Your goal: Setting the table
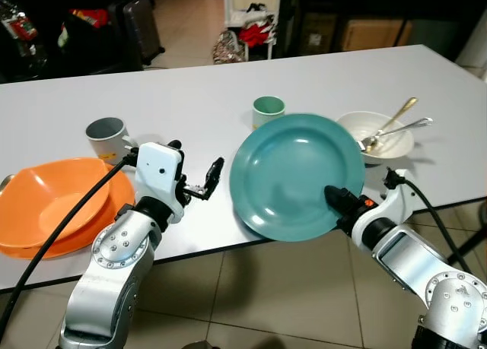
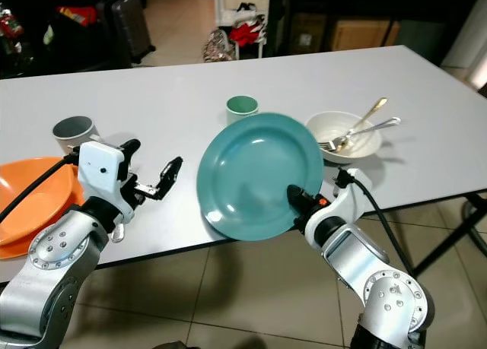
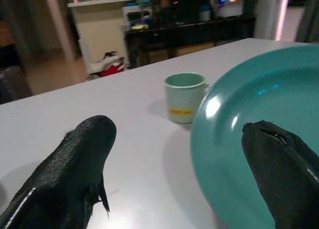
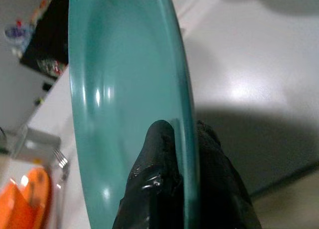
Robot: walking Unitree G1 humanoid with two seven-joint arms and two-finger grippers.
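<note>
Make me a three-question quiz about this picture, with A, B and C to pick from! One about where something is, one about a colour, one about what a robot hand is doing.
1. Where are the fork and spoon?
A. in the white bowl
B. on the teal plate
C. in the grey cup

2. What colour is the big bowl by the left arm?
A. white
B. orange
C. blue

3. What is the right gripper doing?
A. hanging open
B. pinching the teal plate's rim
C. holding a cup

Answers:
1 A: the fork and spoon lean out of the white bowl.
2 B: the big bowl is orange.
3 B: the right gripper is shut on the teal plate, which is tilted.
</note>
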